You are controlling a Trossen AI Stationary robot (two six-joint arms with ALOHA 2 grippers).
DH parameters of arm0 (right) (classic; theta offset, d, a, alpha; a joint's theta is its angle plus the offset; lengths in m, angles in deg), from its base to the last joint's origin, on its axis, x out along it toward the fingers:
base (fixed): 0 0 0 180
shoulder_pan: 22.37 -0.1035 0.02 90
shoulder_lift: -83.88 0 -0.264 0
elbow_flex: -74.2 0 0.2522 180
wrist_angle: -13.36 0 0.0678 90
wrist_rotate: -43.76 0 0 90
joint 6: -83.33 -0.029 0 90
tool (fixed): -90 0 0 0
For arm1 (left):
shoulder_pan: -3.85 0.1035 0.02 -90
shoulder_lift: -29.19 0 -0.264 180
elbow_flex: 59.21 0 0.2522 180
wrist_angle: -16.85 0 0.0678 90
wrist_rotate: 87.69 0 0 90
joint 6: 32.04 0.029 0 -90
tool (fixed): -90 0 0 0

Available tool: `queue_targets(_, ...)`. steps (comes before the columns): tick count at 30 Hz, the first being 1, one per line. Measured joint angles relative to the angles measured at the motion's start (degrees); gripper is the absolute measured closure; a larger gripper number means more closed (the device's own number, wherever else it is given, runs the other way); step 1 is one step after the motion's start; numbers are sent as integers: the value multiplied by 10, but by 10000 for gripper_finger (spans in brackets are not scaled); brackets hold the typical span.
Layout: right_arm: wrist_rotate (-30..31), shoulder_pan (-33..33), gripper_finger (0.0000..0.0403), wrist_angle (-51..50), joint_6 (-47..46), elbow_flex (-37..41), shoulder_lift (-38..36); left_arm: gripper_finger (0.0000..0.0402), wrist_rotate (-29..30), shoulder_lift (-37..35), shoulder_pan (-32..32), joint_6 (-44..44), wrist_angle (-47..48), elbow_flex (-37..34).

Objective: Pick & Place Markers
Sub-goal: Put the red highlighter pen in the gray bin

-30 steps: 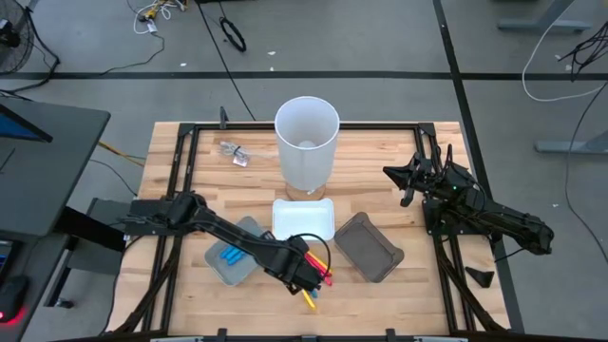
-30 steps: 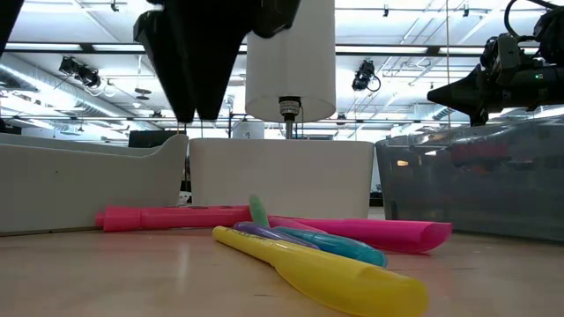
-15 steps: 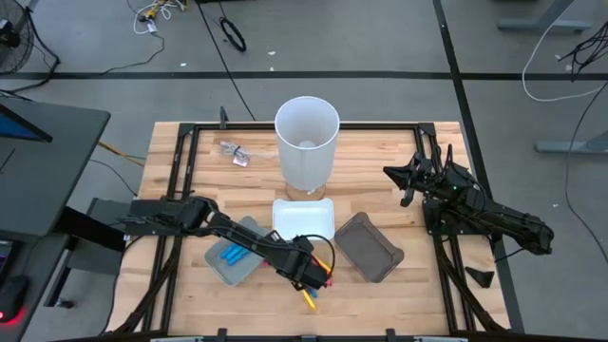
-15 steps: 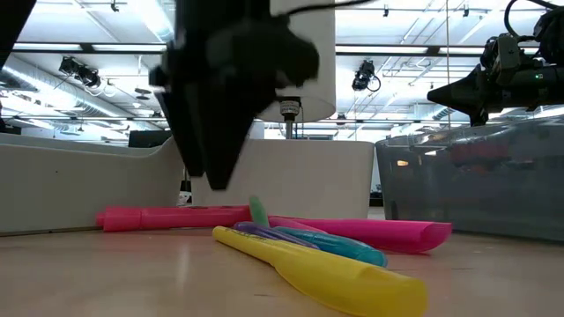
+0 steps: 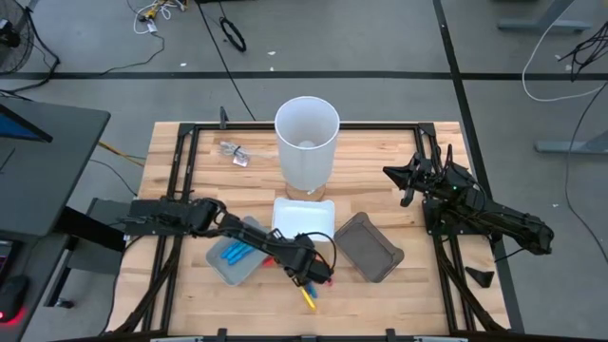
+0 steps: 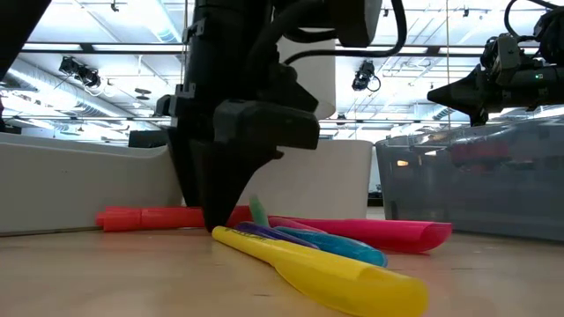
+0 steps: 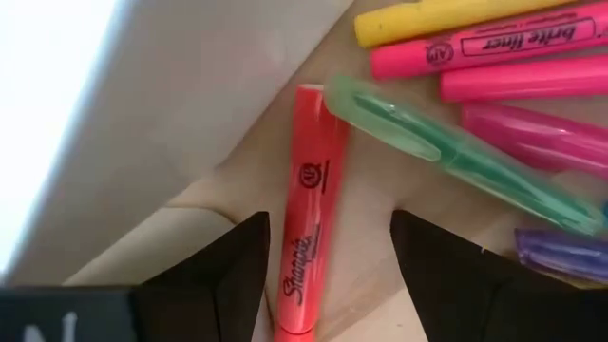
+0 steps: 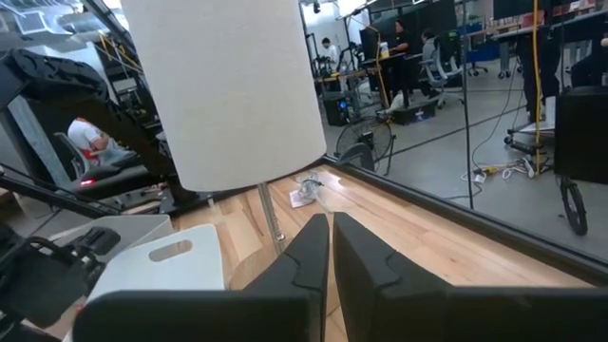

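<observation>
The left gripper (image 5: pixel 313 275) was down at the tabletop in front of the white tray (image 5: pixel 304 218), its two dark fingers (image 7: pixel 214 275) spread apart on either side of a red marker (image 7: pixel 309 247), not yet closed on it. That marker lay on the wood close along the white tray's wall. Just beside it sat the rest of the loose markers (image 5: pixel 318 280): a green one (image 7: pixel 437 142) whose end touched or nearly touched the red one, several pink ones (image 7: pixel 513 81), a yellow one (image 7: pixel 427 19) and a purple one at the edge. Two blue markers (image 5: pixel 231 255) already lay in the grey tray (image 5: pixel 249 228) to the left. The right gripper (image 5: pixel 407 176) waited raised at the table's right side, fingers pressed together and holding nothing.

The main risk seemed to be crowding. The green marker's end was so near the red one that a closing finger might catch it, nudging or dragging it along. The tray wall on the other side left little room, so a finger could scrape it and twist the red marker out of line.

The red marker read "Sharpie" along its barrel. One pink marker read "brite liner".
</observation>
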Motion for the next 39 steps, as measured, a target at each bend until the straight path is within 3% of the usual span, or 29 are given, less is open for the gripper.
queue_targets(8,0,0,379,0,0,0,0,174,-34,0,1,6,-6,1)
queue_targets(24,0,0,379,0,0,0,0,275,-43,2,1,5,-10,4)
queue_targets(39,0,0,379,0,0,0,0,324,-49,-13,0,0,12,7)
